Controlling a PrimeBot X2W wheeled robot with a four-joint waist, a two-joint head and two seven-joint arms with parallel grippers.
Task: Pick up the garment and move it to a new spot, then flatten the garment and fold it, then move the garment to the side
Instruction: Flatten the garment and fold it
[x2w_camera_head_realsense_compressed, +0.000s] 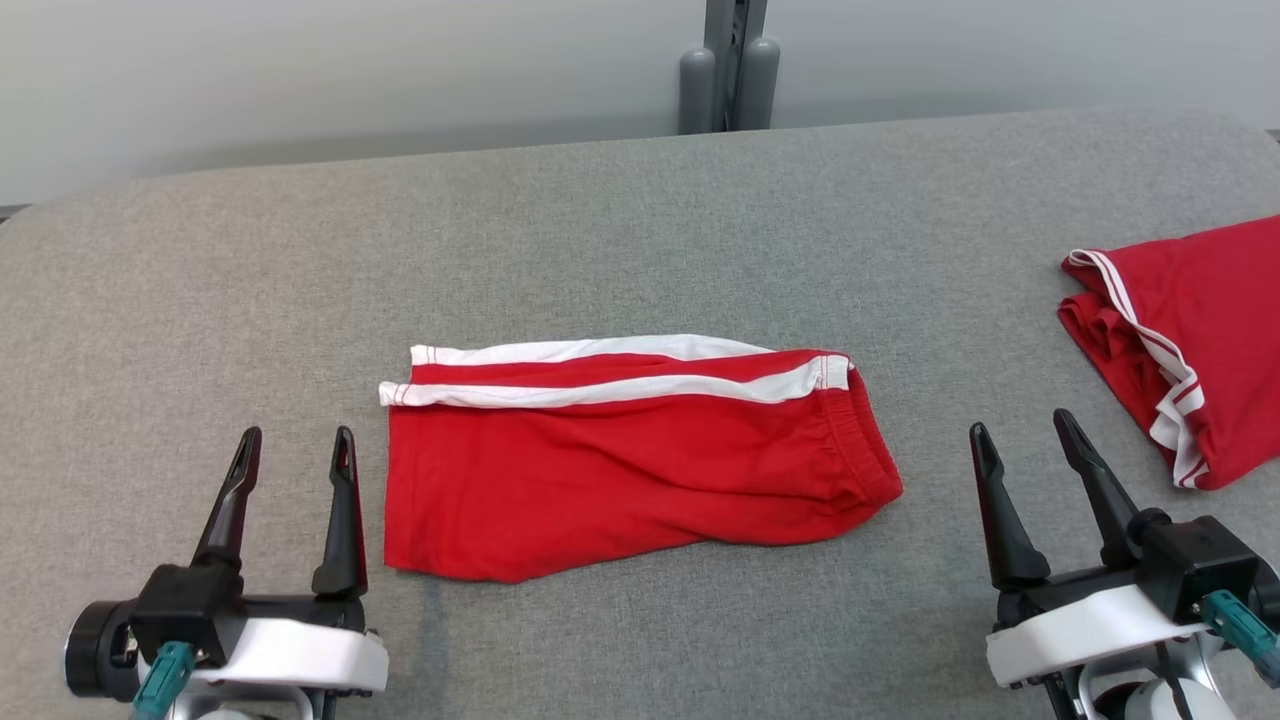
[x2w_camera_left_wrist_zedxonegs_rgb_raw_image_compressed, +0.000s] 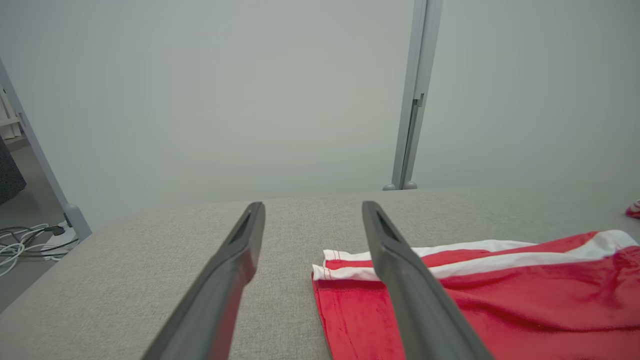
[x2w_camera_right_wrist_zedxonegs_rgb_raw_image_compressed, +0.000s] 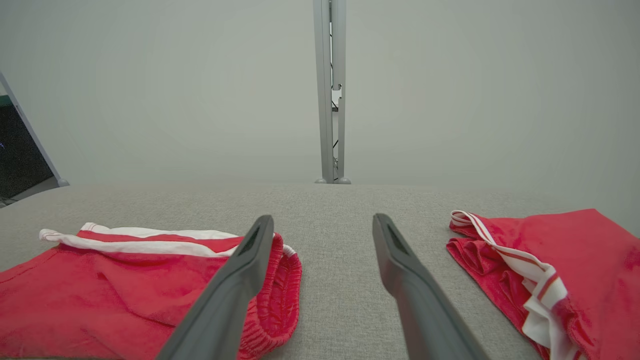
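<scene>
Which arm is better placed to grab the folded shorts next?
Likely left: the left gripper, open, sits right beside the shorts at their hem; the right gripper stands farther from the waistband.

No writing, label or number seems legible on the red shorts (x2w_camera_head_realsense_compressed: 640, 480) or elsewhere.

Parted end effector (x2w_camera_left_wrist_zedxonegs_rgb_raw_image_compressed: 313, 206) near red shorts (x2w_camera_left_wrist_zedxonegs_rgb_raw_image_compressed: 500, 300)

Garment (x2w_camera_left_wrist_zedxonegs_rgb_raw_image_compressed: 500, 305) and second red garment (x2w_camera_head_realsense_compressed: 1200, 330), each cropped at an edge
</scene>
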